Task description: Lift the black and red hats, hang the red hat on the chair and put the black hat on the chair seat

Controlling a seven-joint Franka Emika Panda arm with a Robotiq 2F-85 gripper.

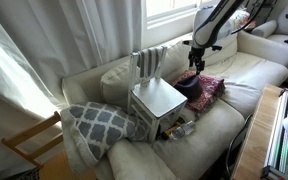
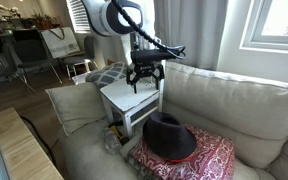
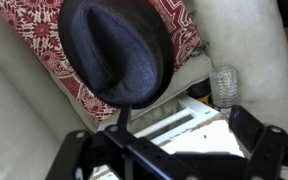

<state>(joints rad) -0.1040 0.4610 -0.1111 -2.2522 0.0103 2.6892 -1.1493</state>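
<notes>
The small white chair stands on the sofa, its slatted back towards the cushions; it also shows in an exterior view and its seat in the wrist view. The black hat lies beside the chair on a red patterned cloth; it also shows in an exterior view and in the wrist view. My gripper hovers over the black hat, open and empty, as both an exterior view and the wrist view show. The red hat shows in no view.
A grey-and-white patterned pillow leans at the chair's other side. A clear plastic bottle lies by the chair's legs. A light wooden chair stands off the sofa's end. A wooden table edge runs in front.
</notes>
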